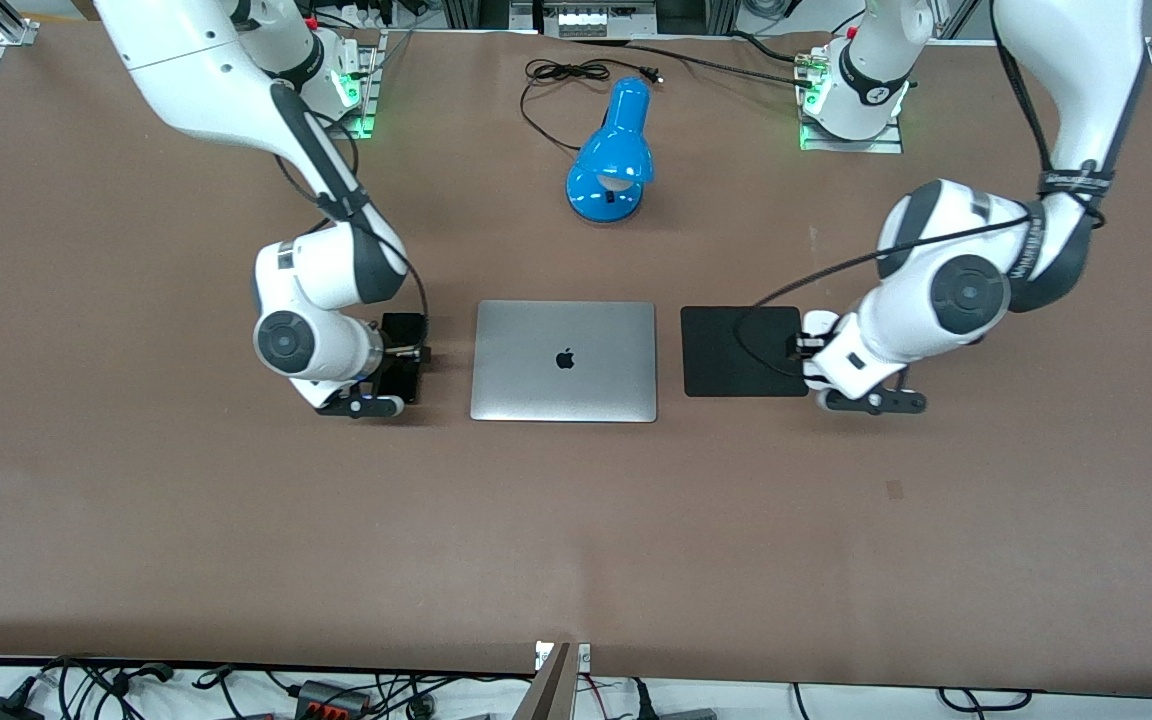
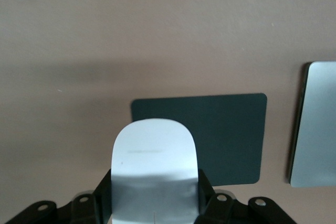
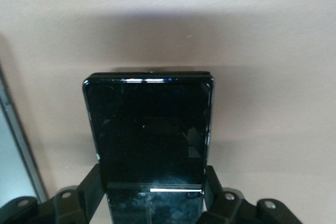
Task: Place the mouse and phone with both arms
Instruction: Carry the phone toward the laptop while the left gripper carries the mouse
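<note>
My left gripper [image 2: 155, 195] is shut on the white mouse [image 2: 152, 156], with one finger on each side of it. It holds the mouse well above the edge of the square black mat [image 2: 226, 135] that lies toward the left arm's end of the table. In the front view that gripper [image 1: 804, 348] is at the mat [image 1: 736, 350]. My right gripper [image 3: 152, 195] is shut on the black phone [image 3: 149, 129] and holds it low over the bare table. In the front view the right gripper [image 1: 404, 352] and the phone [image 1: 402, 330] are beside the laptop, toward the right arm's end.
A closed silver laptop [image 1: 564, 360] lies between the two grippers; its edge shows in the left wrist view [image 2: 315, 124] and the right wrist view [image 3: 13, 161]. A blue desk lamp [image 1: 614, 155] with a black cord stands farther from the front camera.
</note>
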Controlling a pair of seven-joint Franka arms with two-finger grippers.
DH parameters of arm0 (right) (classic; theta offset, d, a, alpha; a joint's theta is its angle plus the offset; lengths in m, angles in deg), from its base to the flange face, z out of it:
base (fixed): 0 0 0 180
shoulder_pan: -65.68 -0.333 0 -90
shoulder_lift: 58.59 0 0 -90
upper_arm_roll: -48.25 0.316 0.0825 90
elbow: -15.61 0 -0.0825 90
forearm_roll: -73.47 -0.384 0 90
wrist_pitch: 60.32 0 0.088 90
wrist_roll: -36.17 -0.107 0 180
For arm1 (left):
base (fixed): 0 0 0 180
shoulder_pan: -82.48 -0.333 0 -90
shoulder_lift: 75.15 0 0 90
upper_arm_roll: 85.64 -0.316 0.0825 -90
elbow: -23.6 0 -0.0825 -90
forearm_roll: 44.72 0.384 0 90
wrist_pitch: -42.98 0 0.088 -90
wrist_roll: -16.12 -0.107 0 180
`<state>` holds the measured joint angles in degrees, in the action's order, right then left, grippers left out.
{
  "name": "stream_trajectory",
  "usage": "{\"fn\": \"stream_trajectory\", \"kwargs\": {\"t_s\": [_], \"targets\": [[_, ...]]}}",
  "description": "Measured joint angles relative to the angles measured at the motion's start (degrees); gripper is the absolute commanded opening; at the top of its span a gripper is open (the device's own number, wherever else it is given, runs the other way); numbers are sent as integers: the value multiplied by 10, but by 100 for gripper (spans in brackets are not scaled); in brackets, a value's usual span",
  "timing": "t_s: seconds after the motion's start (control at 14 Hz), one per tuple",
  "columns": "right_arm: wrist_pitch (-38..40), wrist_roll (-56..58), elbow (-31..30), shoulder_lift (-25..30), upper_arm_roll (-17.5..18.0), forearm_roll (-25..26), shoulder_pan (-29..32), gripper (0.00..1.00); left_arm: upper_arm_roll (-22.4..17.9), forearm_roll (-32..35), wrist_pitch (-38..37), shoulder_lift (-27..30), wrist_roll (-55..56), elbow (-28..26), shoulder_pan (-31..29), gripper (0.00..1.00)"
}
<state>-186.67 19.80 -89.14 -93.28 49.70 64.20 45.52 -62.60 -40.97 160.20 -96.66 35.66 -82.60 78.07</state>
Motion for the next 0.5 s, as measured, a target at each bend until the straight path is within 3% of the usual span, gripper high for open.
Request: {"fn": "stream_trajectory", "kwargs": {"t_s": [0.21, 0.5], "targets": [[-5, -6, 0, -8, 0, 0, -15, 15, 2, 18, 75, -1, 51, -57, 30, 47], [-14, -8, 0, -13, 0, 0, -29, 15, 4, 116, 199, -8, 162, -141, 62, 46]]}}
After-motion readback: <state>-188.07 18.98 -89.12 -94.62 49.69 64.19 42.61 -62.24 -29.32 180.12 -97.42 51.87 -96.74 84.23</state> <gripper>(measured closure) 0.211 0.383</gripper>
